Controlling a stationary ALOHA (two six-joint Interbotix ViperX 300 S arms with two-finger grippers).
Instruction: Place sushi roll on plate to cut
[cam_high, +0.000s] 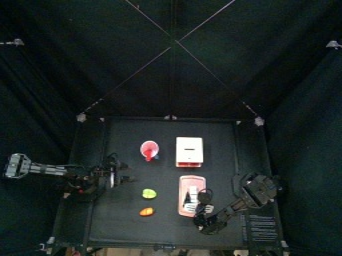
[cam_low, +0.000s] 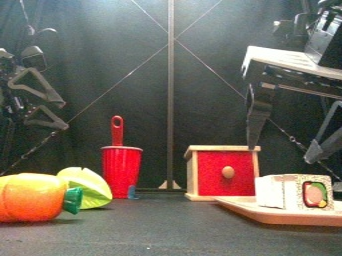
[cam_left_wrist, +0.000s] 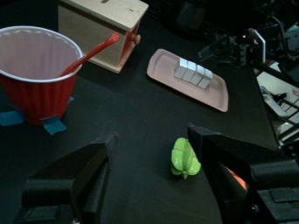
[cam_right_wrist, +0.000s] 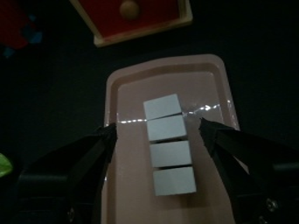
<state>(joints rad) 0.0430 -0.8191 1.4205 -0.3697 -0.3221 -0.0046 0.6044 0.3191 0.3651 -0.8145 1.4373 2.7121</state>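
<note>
The bench was a small black surface, penned on all sides by black curtains. The plate, a salmon-pink board, lay at the near right. On it the sushi roll lay as four whitish pieces in a touching row along the board's middle, leaving bare pink margins on every side. The right gripper hovered above the plate, fingers released wide, straddling the row without touching it. A white box sat just beyond the plate's far end, and a red cup stood left of it. Green and orange lumps lay at the near left. The left gripper rested left, fingers released, grasping nothing.
</note>
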